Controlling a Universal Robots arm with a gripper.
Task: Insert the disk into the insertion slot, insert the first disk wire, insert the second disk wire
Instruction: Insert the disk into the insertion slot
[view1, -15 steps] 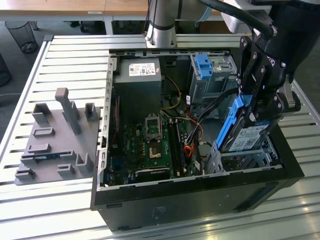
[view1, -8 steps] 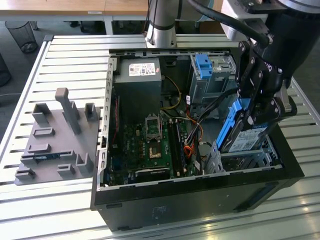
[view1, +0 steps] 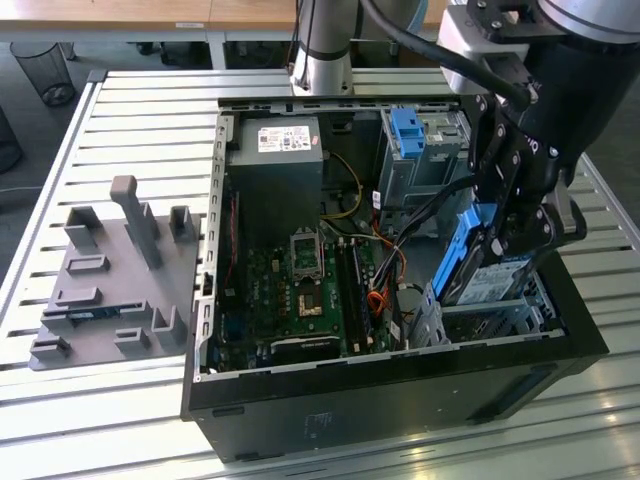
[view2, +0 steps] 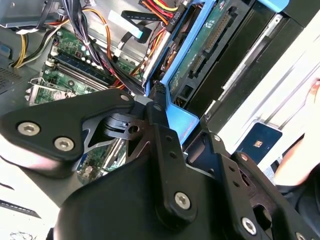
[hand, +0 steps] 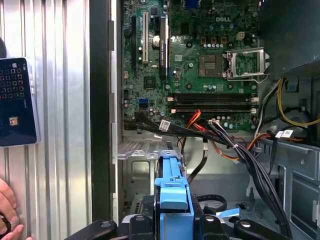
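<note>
One open computer case (view1: 400, 400) lies on its side on the slatted bench (view1: 130, 110). Inside the case, the motherboard (view1: 300, 290) covers the floor, and a grey power supply (view1: 275, 150) fills the far end. A taller grey cage with a blue-fronted caddy (view1: 410, 135) stands beside the power supply. A bundle of black, red and orange cables (view1: 395, 250) crosses the case between the motherboard and the insertion slot (view1: 500, 318), close to the slot's open side. Outside the case, toward the exterior view's left, a grey fixture plate (view1: 110, 285) rests on the bench. In the first wrist view, a person's fingers (hand: 6, 207) and a dark blue device (hand: 16, 100) lie just outside the case wall. The arm reaches down over the case's near corner at the exterior view's right. Its hand (view1: 505, 240) is clenched on the disk (view1: 488, 282). The disk hangs steeply tilted with its lower end at the slot's top; whether they touch I cannot tell.
</note>
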